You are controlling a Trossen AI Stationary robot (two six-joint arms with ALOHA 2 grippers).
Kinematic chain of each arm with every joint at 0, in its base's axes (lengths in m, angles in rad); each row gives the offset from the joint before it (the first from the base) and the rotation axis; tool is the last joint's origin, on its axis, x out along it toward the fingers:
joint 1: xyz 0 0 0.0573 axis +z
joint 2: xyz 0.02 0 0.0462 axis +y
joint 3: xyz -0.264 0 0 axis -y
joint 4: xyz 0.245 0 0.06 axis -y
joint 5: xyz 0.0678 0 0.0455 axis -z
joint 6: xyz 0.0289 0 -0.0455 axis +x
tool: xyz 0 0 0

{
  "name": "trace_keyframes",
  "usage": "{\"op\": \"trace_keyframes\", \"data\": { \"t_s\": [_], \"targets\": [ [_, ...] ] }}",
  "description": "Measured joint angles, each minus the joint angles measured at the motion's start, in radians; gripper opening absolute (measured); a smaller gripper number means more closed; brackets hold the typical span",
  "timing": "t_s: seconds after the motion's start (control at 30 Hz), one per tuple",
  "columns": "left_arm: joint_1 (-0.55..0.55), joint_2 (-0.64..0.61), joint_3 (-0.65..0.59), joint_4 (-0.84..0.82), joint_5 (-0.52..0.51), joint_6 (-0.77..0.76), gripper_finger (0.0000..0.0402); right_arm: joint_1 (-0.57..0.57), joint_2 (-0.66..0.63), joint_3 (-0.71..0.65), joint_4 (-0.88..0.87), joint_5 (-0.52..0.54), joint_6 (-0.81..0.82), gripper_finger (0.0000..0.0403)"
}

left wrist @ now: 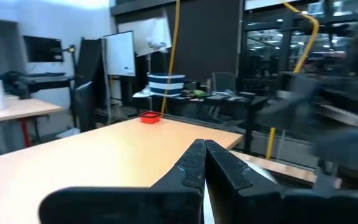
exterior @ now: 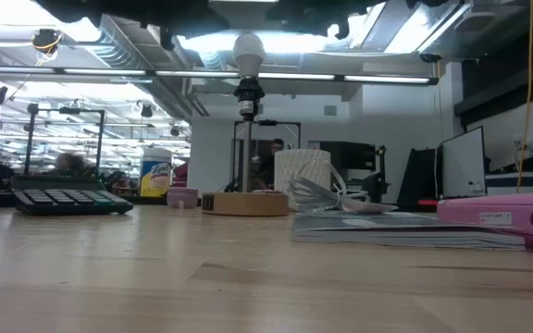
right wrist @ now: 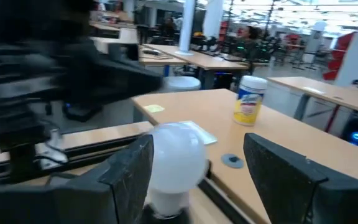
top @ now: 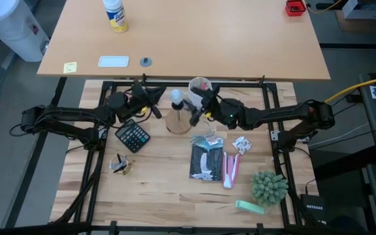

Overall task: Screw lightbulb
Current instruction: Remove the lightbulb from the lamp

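The white lightbulb [exterior: 248, 51] stands upright with its screw base in the black socket post [exterior: 246, 92] of the round wooden stand [top: 178, 121]. In the high view the lightbulb [top: 175, 98] lies between my two grippers. My right gripper [right wrist: 197, 174] is open; in its wrist view the lightbulb [right wrist: 176, 158] shows between its two fingers, closer to one of them. The low view shows no finger at the bulb's sides, only dark arm parts above it. My left gripper [left wrist: 204, 165] is shut on nothing, just left of the bulb [top: 155, 108].
A black calculator [top: 132, 136] lies left of the stand, and a white cup [top: 200, 86] stands behind it. A dark booklet [top: 206, 162], a pink item [top: 232, 171] and a green plant [top: 269, 187] sit nearer the front right. A tub of wipes stands on the far table.
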Motion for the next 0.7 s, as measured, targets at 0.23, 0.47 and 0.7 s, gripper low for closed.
{"op": "trace_keyframes", "data": {
  "t_s": [0.23,0.47,0.7],
  "targets": [
    [0.051,0.002,0.0,-0.095,0.008,-0.094,0.0001,-0.006,0.066,0.0,0.004,-0.006,0.048,0.0255],
    [0.038,0.002,0.0,-0.136,0.055,-0.103,0.0001,-0.021,0.095,0.0,0.017,-0.003,0.051,0.0255],
    [0.038,0.002,0.0,-0.18,0.068,-0.124,0.0001,-0.021,0.095,0.0,0.034,-0.003,0.051,0.0255]
  ]
}}
